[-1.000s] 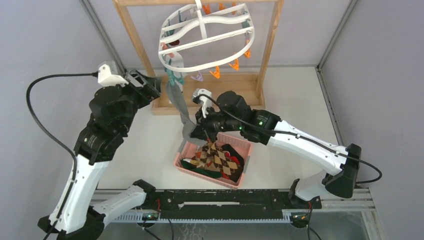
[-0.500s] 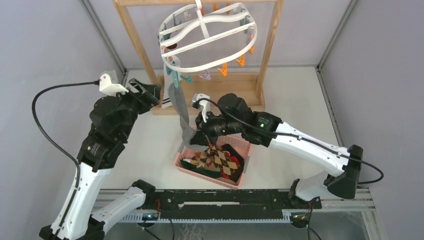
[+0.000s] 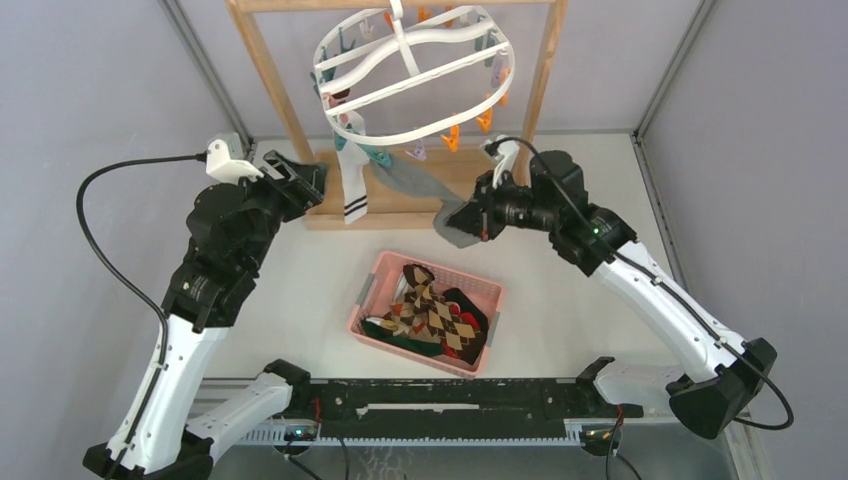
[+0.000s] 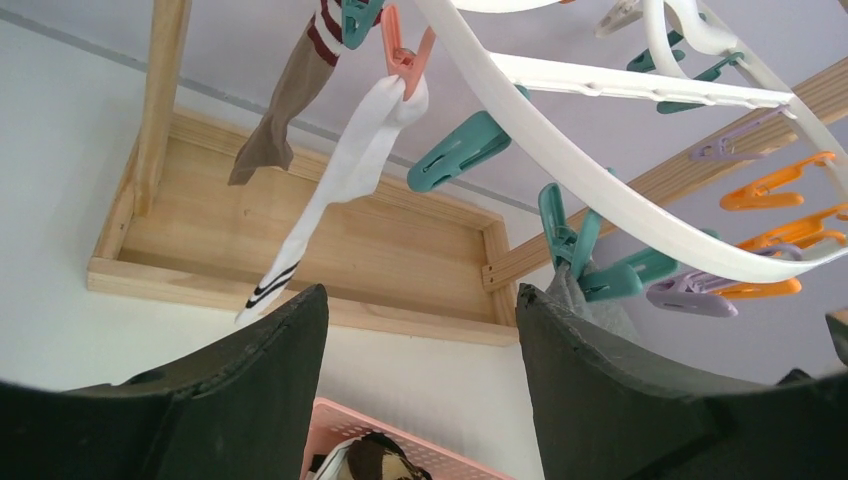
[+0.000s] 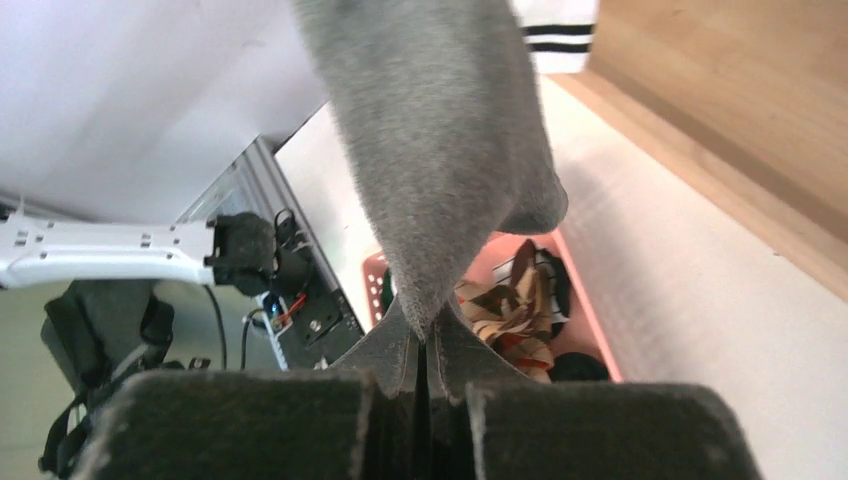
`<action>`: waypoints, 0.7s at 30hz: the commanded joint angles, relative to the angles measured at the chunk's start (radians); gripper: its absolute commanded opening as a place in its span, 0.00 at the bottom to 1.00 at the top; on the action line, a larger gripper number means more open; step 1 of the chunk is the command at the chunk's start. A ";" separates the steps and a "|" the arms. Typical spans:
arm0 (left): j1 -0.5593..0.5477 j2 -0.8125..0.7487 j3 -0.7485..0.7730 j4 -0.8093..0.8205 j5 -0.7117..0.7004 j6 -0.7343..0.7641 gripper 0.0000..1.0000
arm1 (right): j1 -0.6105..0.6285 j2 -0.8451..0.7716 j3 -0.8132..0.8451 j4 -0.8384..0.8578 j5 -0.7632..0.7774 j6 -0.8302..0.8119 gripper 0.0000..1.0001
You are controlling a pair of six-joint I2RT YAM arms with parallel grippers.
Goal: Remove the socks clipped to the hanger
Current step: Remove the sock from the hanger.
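Grey walls and a white table (image 3: 280, 290) from overhead, where the right arm stretches toward the wooden frame (image 3: 268, 75) and the right gripper (image 3: 472, 215) is pinched tight on the low end of a grey sock (image 3: 420, 183), its other end up in a teal clip (image 4: 565, 245) on the white hanger (image 4: 620, 78). Left wrist cam gives the clear look at a brown sock (image 4: 270, 130) clipped next to the white striped sock (image 4: 345, 185), beyond the fingers of the left gripper (image 4: 420, 320), spread apart on nothing, arm raised.
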 commanded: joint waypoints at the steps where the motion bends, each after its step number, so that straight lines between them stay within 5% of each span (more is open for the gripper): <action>1: 0.009 -0.016 0.021 0.024 0.018 -0.008 0.73 | -0.123 -0.014 0.000 0.073 -0.083 0.040 0.00; 21: 0.007 -0.025 0.041 -0.035 0.073 -0.015 0.74 | -0.552 0.115 0.009 0.351 -0.113 0.299 0.00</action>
